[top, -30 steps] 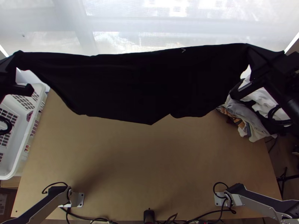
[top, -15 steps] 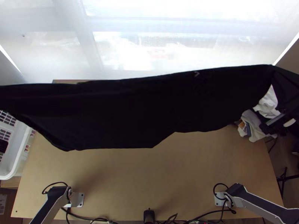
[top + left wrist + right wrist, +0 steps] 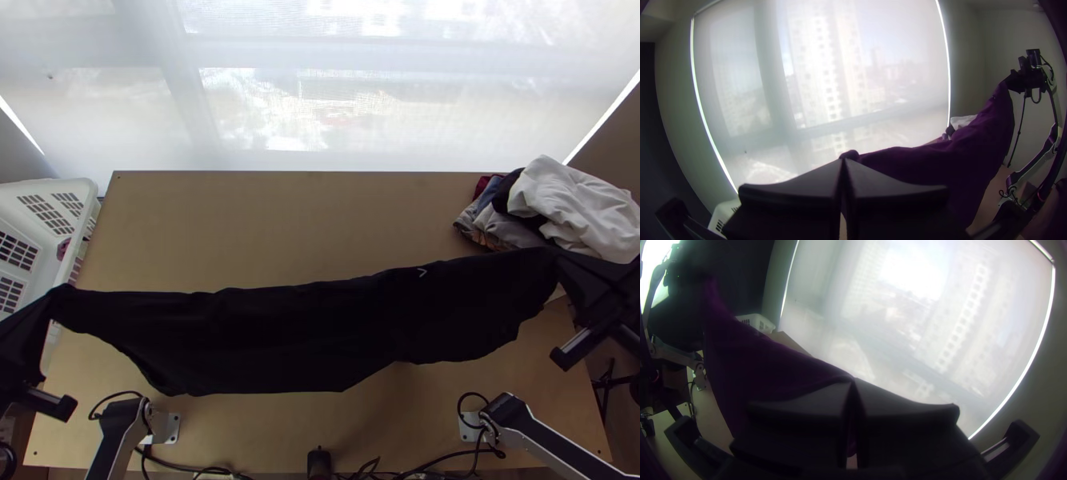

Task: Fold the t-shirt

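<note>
- Top view, seen from where I stand in the room: dark t-shirt (image 3: 320,328) stretched lengthwise between the two grippers, over the near part of the table (image 3: 280,224); its lower edge hangs unevenly.
- Left gripper (image 3: 58,296): clamped on the t-shirt at its left end. Left wrist view: both fingers meet at the tips, a bunched bit of cloth at them.
- Right gripper (image 3: 558,260): clamped on the opposite end. Right wrist view: fingertips together on the cloth, which runs away towards the left gripper.
- Small pale mark (image 3: 422,273) on the t-shirt, near its upper edge, towards the right gripper.
- Folds: cannot tell whether the cloth is one layer or doubled. Contact of the lower edge with the table: cannot tell.
- Surroundings: white basket (image 3: 81,228) beside the table's left edge; heap of clothes (image 3: 564,196) at the far right corner; pale blind (image 3: 320,120) beyond the far edge.
</note>
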Robot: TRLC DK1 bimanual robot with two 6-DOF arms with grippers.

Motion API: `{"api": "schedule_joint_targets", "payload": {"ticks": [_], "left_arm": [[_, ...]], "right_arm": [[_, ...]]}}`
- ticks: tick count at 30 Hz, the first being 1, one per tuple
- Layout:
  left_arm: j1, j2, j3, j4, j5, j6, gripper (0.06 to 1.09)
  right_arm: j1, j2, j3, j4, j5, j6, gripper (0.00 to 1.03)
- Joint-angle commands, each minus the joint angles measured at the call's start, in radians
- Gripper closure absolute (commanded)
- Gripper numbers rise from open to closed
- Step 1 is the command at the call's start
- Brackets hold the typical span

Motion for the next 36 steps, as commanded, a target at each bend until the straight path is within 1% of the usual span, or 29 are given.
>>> {"api": "schedule_joint_targets", "payload": {"ticks": [1, 3, 5, 7, 10, 13, 15, 18, 21, 25, 29, 30, 31, 32, 33, 35, 36], "left_arm": [[0.059, 0.019, -0.296, 0.049, 0.104, -0.006, 1.05], [0.047, 0.092, -0.394, 0.113, 0.104, -0.030, 1.05], [0.016, 0.176, -0.486, 0.225, 0.094, -0.080, 1.05], [-0.034, 0.260, -0.563, 0.340, 0.034, -0.095, 1.05], [-0.105, 0.377, -0.649, 0.516, -0.036, -0.109, 1.05], [-0.156, 0.487, -0.702, 0.668, -0.085, -0.110, 1.05], [-0.163, 0.566, -0.721, 0.757, -0.096, -0.115, 1.05], [-0.163, 0.685, -0.722, 0.860, -0.131, -0.121, 1.05], [-0.159, 0.793, -0.712, 0.961, -0.170, -0.122, 1.05], [-0.157, 0.934, -0.664, 1.041, -0.202, -0.130, 1.05], [-0.165, 1.063, -0.612, 1.105, -0.255, -0.136, 1.05], [-0.169, 1.087, -0.600, 1.119, -0.266, -0.139, 1.05], [-0.171, 1.109, -0.590, 1.133, -0.286, -0.142, 1.03], [-0.171, 1.125, -0.577, 1.141, -0.295, -0.149, 0.97], [-0.171, 1.138, -0.566, 1.141, -0.297, -0.158, 0.86], [-0.171, 1.144, -0.549, 1.135, -0.301, -0.182, 0.60], [-0.171, 1.141, -0.540, 1.118, -0.301, -0.193, 0.49]], "right_arm": [[0.003, -0.059, -0.335, 0.145, -0.037, 0.049, 1.00], [0.002, -0.054, -0.465, 0.242, -0.055, 0.045, 1.00], [-0.014, -0.036, -0.592, 0.361, -0.068, 0.026, 1.00], [-0.041, -0.001, -0.697, 0.478, -0.087, 0.006, 1.00], [-0.126, 0.067, -0.824, 0.677, -0.143, -0.009, 1.00], [-0.198, 0.167, -0.925, 0.884, -0.158, -0.018, 1.00], [-0.248, 0.265, -0.954, 0.998, -0.181, -0.023, 1.00], [-0.293, 0.429, -0.941, 1.133, -0.186, -0.032, 1.00], [-0.323, 0.599, -0.879, 1.233, -0.186, -0.043, 1.00], [-0.350, 0.820, -0.746, 1.294, -0.186, -0.049, 1.00], [-0.376, 1.003, -0.614, 1.303, -0.186, -0.047, 1.00], [-0.379, 1.030, -0.591, 1.305, -0.184, -0.041, 0.99], [-0.380, 1.045, -0.577, 1.303, -0.183, -0.034, 0.92], [-0.380, 1.052, -0.571, 1.303, -0.179, -0.032, 0.81], [-0.377, 1.049, -0.571, 1.302, -0.176, -0.021, 0.68], [-0.370, 1.019, -0.577, 1.265, -0.172, -0.004, 0.40], [-0.360, 0.995, -0.589, 1.245, -0.172, -0.004, 0.24]]}}
